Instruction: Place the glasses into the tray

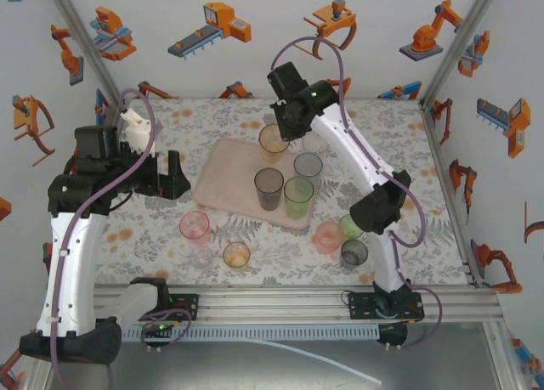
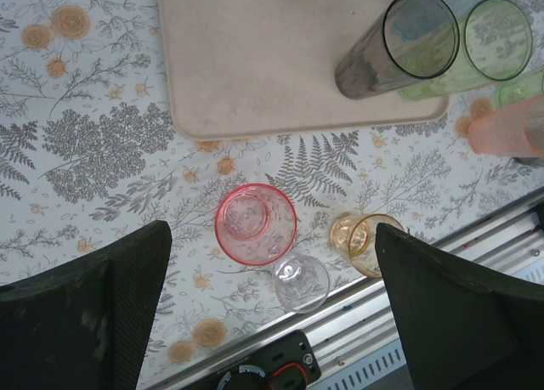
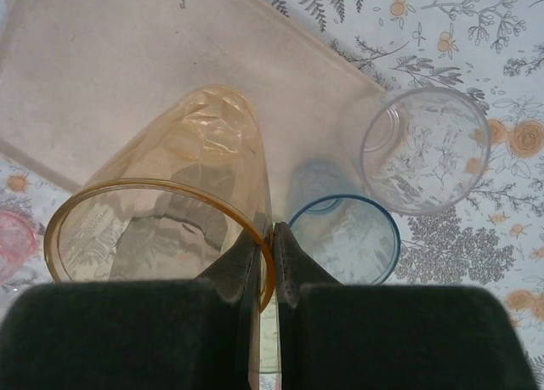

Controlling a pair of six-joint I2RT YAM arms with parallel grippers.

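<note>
We count eleven glasses and one tray (image 1: 229, 165). Four glasses are over the tray: a tall amber glass (image 3: 195, 144), a blue glass (image 3: 344, 237), a smoky grey glass (image 1: 269, 189) and a green glass (image 1: 298, 197). The other seven stand on the flowered cloth.

The right gripper (image 3: 265, 237) has its jaws nearly together. They pinch the wall of the tall amber glass at its rim, one finger inside and one outside. The glass leans away from the jaws over the tray, and we cannot tell whether its base rests there. The blue glass stands just past the outer finger. A clear glass (image 3: 422, 149) stands further out on that side, on the cloth close to the tray's edge.

The left gripper (image 1: 167, 179) hangs above the cloth with its jaws wide apart and holds nothing. Seen from its wrist, a pink glass (image 2: 255, 224), a small clear glass (image 2: 300, 282) and a short amber glass (image 2: 361, 244) stand below, between the two fingers.

Near the right arm's elbow stand a salmon glass (image 1: 328, 237), a second green glass (image 1: 351, 227) and a dark grey glass (image 1: 354, 252).
</note>
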